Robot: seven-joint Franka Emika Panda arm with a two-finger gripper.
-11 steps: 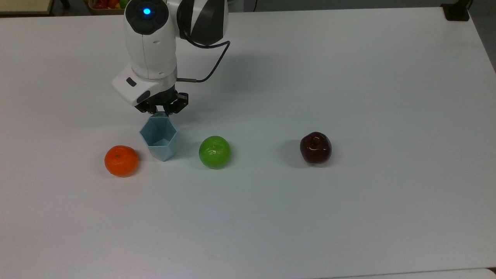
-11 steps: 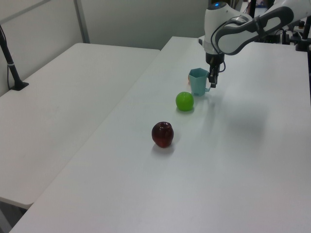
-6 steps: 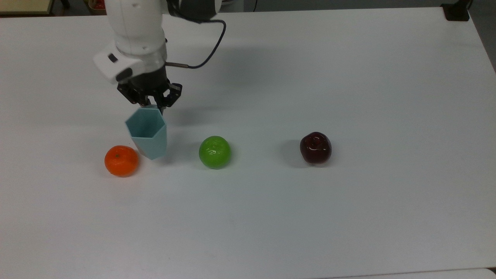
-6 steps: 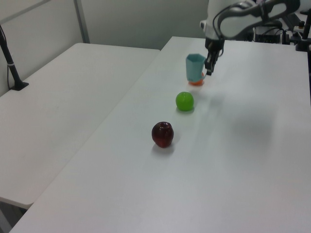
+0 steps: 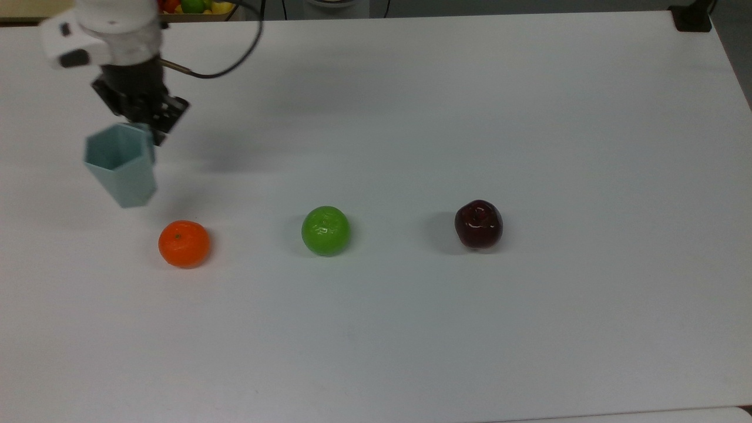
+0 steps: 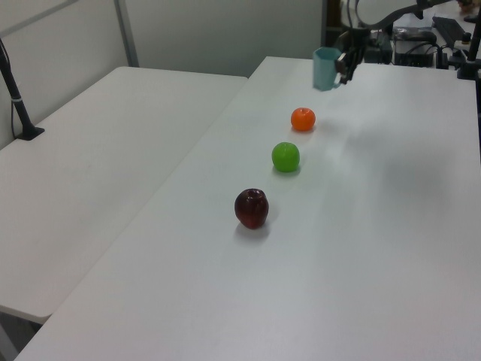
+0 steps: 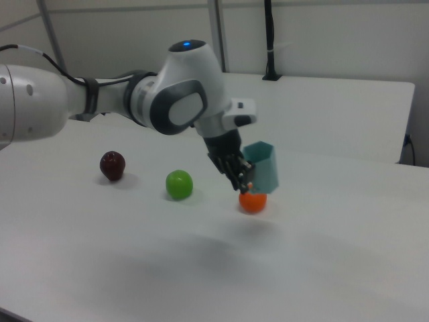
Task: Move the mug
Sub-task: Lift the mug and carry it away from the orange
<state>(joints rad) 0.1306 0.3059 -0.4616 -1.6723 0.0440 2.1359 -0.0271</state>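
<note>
The pale blue-grey faceted mug [image 5: 120, 170] hangs tilted above the white table [image 5: 411, 329], at the top view's far left, beyond the orange. My gripper [image 5: 153, 135] is shut on the mug's handle side, behind the hexagonal rim. In the left view the mug [image 6: 325, 68] is in the air past the row of fruit, with the gripper [image 6: 344, 66] on its right. In the right view the mug [image 7: 263, 166] floats just above the orange [image 7: 253, 202], held by the gripper [image 7: 244, 178].
An orange [image 5: 184, 243], a green apple [image 5: 325, 230] and a dark red apple [image 5: 478, 224] lie in a row on the table. A black mount [image 5: 693, 17] sits at the top view's far right corner. A second table [image 6: 98, 150] stands beside this one.
The gripper has lifted the mug from between the orange and the green apple and carried it up and toward the top view's left, past the orange.
</note>
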